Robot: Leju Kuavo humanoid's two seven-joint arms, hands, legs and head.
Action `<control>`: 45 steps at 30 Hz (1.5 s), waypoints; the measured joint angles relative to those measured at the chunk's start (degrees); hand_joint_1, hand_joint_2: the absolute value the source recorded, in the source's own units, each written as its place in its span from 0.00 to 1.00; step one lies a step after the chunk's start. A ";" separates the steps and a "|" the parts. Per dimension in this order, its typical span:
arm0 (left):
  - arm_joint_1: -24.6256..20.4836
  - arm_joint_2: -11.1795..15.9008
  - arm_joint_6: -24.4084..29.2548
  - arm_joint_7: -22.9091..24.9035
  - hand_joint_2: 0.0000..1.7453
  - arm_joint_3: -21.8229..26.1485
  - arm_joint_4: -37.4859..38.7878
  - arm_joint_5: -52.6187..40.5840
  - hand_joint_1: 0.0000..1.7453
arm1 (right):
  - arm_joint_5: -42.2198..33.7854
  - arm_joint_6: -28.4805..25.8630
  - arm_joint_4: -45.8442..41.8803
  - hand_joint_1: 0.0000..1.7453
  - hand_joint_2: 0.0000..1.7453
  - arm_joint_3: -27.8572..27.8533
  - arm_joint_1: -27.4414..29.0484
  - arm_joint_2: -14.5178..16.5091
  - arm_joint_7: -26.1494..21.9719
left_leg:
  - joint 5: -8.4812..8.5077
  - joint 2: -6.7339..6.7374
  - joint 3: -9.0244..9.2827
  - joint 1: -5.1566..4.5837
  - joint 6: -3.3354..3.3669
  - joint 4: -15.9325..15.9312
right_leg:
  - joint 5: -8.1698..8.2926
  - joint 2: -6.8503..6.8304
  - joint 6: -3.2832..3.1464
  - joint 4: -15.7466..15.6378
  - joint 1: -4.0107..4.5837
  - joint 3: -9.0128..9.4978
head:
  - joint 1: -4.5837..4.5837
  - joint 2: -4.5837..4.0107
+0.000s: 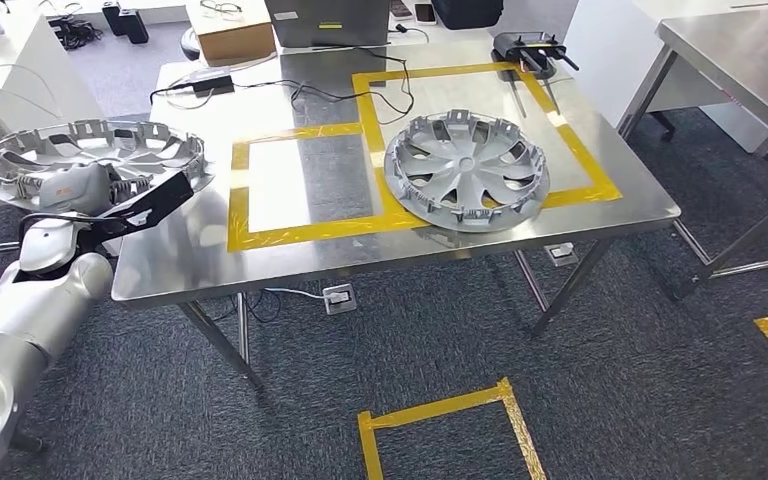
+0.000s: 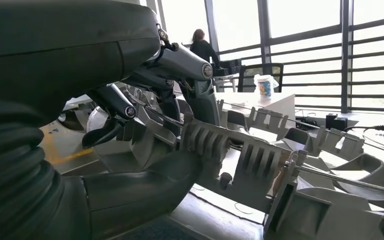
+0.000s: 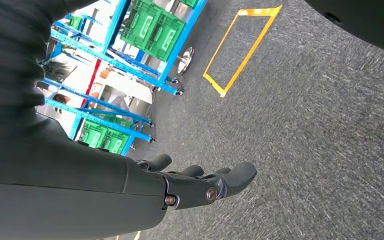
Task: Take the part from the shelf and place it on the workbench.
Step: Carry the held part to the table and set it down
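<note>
A silver wheel cover (image 1: 150,145) hangs at the left end of the steel workbench (image 1: 210,265), its right edge reaching over the benchtop. My left hand (image 1: 85,190) grips its near rim. In the left wrist view the fingers (image 2: 175,60) wrap over the ribbed rim (image 2: 260,160) with the thumb beneath it. A second wheel cover (image 1: 465,168) lies flat on the bench, across the corner of a yellow tape frame (image 1: 305,232). My right hand (image 3: 200,182) hangs over the grey carpet, fingers apart and holding nothing.
At the bench's far edge are a cardboard box (image 1: 230,30), a laptop (image 1: 328,20), cables (image 1: 290,90) and a black device (image 1: 528,48). Another steel table (image 1: 750,50) stands at the right. A yellow tape square (image 1: 450,425) marks the floor. Blue racks carry green crates (image 3: 155,25).
</note>
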 joint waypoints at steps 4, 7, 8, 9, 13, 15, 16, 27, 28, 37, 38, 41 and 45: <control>0.11 0.14 -0.22 -0.54 1.00 0.19 0.40 -0.18 1.00 | 0.49 0.00 0.00 0.00 1.00 0.00 -0.03 0.04 0.25 | 0.00 0.01 0.00 0.01 0.00 0.00 | 0.00 0.01 0.01 0.00 0.02 -0.03 | 0.00 0.00; 0.45 0.41 -0.48 -1.16 1.00 0.34 0.62 -0.48 1.00 | 0.75 0.00 0.00 0.00 1.00 0.00 -0.08 0.04 0.43 | 0.00 0.01 0.00 0.02 0.00 -0.01 | 0.00 -0.01 0.01 0.01 0.05 -0.03 | 0.00 0.00; 0.64 0.52 -0.44 -1.49 1.00 0.34 0.65 -0.64 1.00 | 0.84 0.00 0.00 0.00 1.00 0.00 -0.08 0.04 0.46 | 0.00 0.01 0.00 0.03 0.00 -0.01 | 0.00 -0.01 0.01 0.01 0.05 -0.03 | 0.00 0.00; 0.83 0.61 -0.40 -1.89 1.00 0.34 0.66 -0.88 1.00 | 0.92 0.00 0.00 0.00 1.00 0.00 -0.08 0.04 0.46 | 0.00 0.01 0.00 0.04 0.00 -0.01 | 0.00 -0.01 0.01 0.01 0.06 -0.03 | 0.00 0.00; 1.42 0.74 -0.32 -5.50 1.00 0.24 0.63 -3.35 1.00 | 1.26 0.00 0.00 0.00 1.00 0.00 -0.08 0.03 0.06 | 0.00 0.00 0.00 0.05 0.00 -0.01 | 0.00 -0.01 0.00 0.01 0.04 -0.03 | 0.00 0.00; 1.52 0.76 -0.17 -8.36 1.00 -0.13 0.63 -5.67 1.00 | 1.62 0.00 0.00 0.00 1.00 0.00 -0.08 -0.03 -0.31 | 0.00 -0.02 -0.01 0.04 0.00 -0.01 | 0.00 -0.03 0.00 0.01 0.03 -0.02 | 0.00 0.00; 1.53 0.77 0.01 -9.50 1.00 -0.39 0.63 -6.76 1.00 | 1.81 0.00 0.00 0.00 1.00 0.00 -0.11 -0.07 -0.47 | 0.00 -0.03 -0.01 0.04 0.00 -0.01 | 0.00 -0.04 0.00 0.01 0.03 -0.01 | 0.00 0.00; 1.57 0.29 0.90 -14.44 1.00 -2.97 0.33 -12.08 1.00 | 2.74 0.00 0.00 0.00 1.00 0.00 -0.23 -0.38 -0.57 | 0.00 0.09 0.01 0.01 0.00 0.00 | 0.02 0.07 0.03 0.01 0.02 -0.08 | 0.00 0.00; 1.57 0.14 0.90 -14.70 1.00 -3.09 0.31 -12.13 1.00 | 2.74 0.00 0.00 0.00 1.00 0.00 -0.26 -0.46 -0.56 | 0.00 0.08 0.01 0.01 0.00 0.00 | 0.02 0.06 0.03 0.01 0.03 -0.08 | 0.00 0.00; 1.77 -1.13 0.90 -15.47 1.00 -3.59 0.28 -12.11 1.00 | 2.51 0.00 0.00 0.00 1.00 0.00 -0.34 -0.88 -0.46 | 0.00 0.08 0.01 0.01 0.00 0.00 | 0.02 0.09 0.03 0.01 0.01 -0.08 | 0.00 0.00; 1.78 -1.25 0.90 -15.50 1.00 -3.59 0.28 -12.03 1.00 | 2.42 0.00 0.00 0.00 1.00 0.00 -0.34 -0.89 -0.43 | 0.00 0.08 0.01 0.01 0.00 0.00 | 0.02 0.09 0.03 0.01 0.01 -0.08 | 0.00 0.00; 1.82 -1.68 0.86 -15.43 1.00 -3.59 0.28 -11.58 1.00 | 2.03 0.00 0.00 0.00 1.00 0.00 -0.34 -0.94 -0.22 | 0.00 0.08 0.01 0.01 0.00 0.00 | 0.02 0.08 0.03 0.01 0.01 -0.08 | 0.00 0.00; 2.14 -2.22 0.85 -14.86 1.00 -3.59 0.29 -11.09 1.00 | 1.63 0.00 0.00 0.00 1.00 0.00 -0.34 -0.99 0.39 | 0.00 0.07 0.01 0.01 0.00 0.00 | 0.02 0.04 0.03 0.01 0.02 -0.06 | 0.00 0.00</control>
